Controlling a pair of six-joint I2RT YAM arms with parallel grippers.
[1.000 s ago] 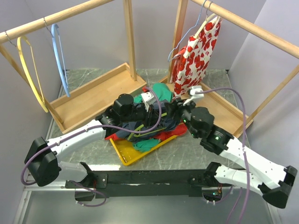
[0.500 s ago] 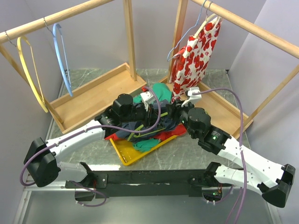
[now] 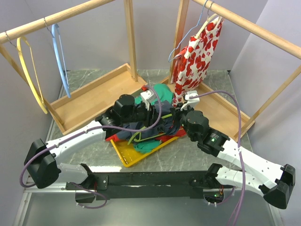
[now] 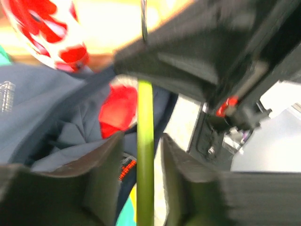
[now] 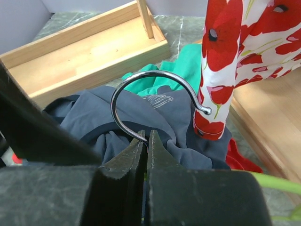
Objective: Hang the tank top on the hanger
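My right end effector point(image 5: 145, 137) is clenched on the hanger point(image 5: 155, 72) at the foot of its metal hook. My left end effector point(image 4: 141, 141) is released, its fingers point(image 4: 103, 169) standing either side of the hanger's green bar, apart from it. The tank top point(image 5: 136, 110) lies crumpled under the hanger, piled over the yellow tray point(image 3: 123, 155) on the desk point(image 3: 155, 160).
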